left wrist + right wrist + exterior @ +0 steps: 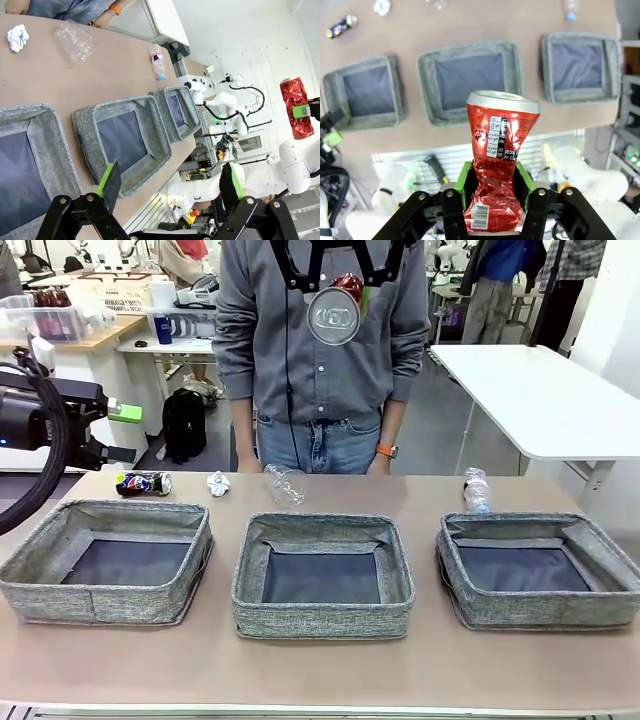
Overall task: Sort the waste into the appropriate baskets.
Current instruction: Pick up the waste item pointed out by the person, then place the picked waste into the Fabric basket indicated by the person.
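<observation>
My right gripper (494, 186) is shut on a crushed red can (497, 145), held high above the middle basket (427, 65). In the front view that can (336, 312) hangs in front of the person's chest with its silver end facing me. A dark can (142, 483), a paper ball (218, 483), a clear plastic cup (285, 485) and a water bottle (476, 490) lie along the table's far edge. Three grey baskets stand in a row: left (100, 605), middle (320, 620), right (540, 612). My left gripper (125, 432) hovers open at the left, beyond the left basket.
A person stands at the far side, behind the middle of the table (320, 670). In the left wrist view the cup (75, 42), paper ball (17, 37) and bottle (157, 60) lie beyond the baskets. A white table (540, 390) stands at the back right.
</observation>
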Controlling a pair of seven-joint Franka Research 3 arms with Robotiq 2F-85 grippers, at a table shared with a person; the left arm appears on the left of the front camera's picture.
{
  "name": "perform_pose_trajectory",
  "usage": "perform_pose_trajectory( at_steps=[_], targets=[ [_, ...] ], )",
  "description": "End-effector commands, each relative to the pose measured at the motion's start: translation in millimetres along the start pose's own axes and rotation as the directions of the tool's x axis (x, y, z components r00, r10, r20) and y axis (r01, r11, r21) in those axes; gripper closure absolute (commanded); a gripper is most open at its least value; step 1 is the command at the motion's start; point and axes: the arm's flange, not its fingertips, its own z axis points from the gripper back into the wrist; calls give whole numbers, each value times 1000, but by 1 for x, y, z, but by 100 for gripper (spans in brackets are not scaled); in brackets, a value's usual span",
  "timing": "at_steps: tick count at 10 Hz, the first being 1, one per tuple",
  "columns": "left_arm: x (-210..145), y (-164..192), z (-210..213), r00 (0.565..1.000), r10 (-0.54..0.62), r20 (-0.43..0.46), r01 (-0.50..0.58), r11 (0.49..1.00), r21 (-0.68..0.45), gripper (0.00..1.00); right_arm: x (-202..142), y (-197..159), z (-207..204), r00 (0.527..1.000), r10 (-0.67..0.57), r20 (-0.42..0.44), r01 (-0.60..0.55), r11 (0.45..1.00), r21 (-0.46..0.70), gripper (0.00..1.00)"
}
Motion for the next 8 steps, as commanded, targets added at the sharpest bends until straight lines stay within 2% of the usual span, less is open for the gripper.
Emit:
perform_pose_trajectory(
  at_steps=[1, 8],
  targets=[
    [-1, 1, -3, 1000, -22, 16, 22, 1000, -21, 0, -2, -1, 3, 1000, -1, 8, 1, 1000, 4, 60],
    [-1, 1, -3, 1000, -22, 16, 22, 1000, -21, 0, -2, -1, 3, 1000, -1, 8, 1, 1000, 4, 60]
  ],
)
